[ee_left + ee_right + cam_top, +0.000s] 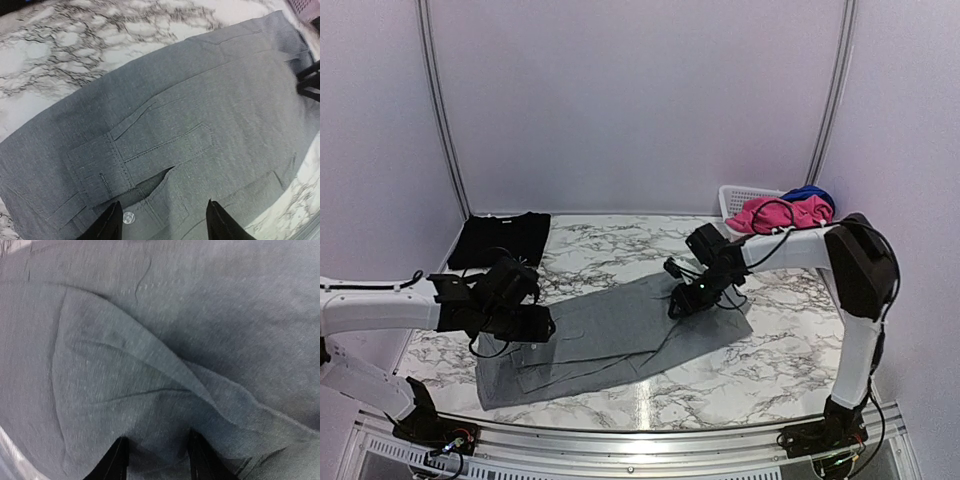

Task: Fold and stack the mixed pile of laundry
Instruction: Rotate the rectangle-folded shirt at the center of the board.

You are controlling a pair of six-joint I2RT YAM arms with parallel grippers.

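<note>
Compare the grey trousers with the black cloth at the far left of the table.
Colour: the grey trousers are mid grey; the black cloth is black.
Pose: the grey trousers lie spread slantwise across the middle of the table; the black cloth sits as a compact rectangle at the far left corner.
Footprint: the grey trousers cover clearly more of the table than the black cloth.
Shared: both lie flat on the marble top.

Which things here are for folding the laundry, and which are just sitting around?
For the job: grey trousers, black garment, pink piece, blue piece.
Just sitting there: white lattice basket, marble table.
</note>
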